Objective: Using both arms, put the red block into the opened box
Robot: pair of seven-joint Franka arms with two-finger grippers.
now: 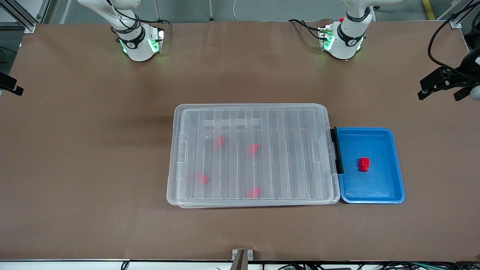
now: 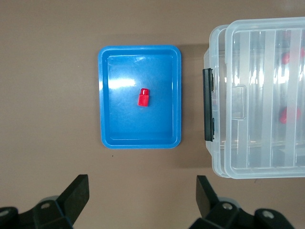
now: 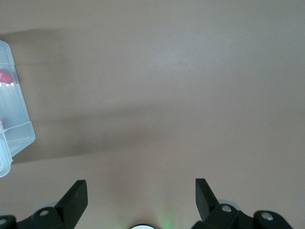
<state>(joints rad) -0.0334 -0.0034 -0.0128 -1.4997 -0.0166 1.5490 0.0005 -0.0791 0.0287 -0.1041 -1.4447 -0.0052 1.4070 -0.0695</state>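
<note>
A small red block [image 1: 364,164] [image 2: 144,97] lies in the blue tray [image 1: 375,189] [image 2: 114,124]. The clear box [image 1: 285,157] [image 2: 257,95] sits mid-table with its ribbed lid lying on it. Its black clip [image 1: 337,150] is at the end that faces the tray. Several more red blocks [image 1: 219,142] show through the lid. My left gripper [image 1: 438,95] [image 2: 142,186] hangs open and empty over bare table past the tray, at the left arm's end. My right gripper [image 3: 141,191] is open and empty over bare table toward the right arm's end. One corner of the box [image 3: 12,129] shows in the right wrist view.
The two arm bases [image 1: 138,41] [image 1: 343,39] stand along the table's edge farthest from the front camera. A black part [image 1: 9,85] juts in at the right arm's end. A small metal bracket [image 1: 242,258] sits at the nearest edge. Brown table surrounds box and tray.
</note>
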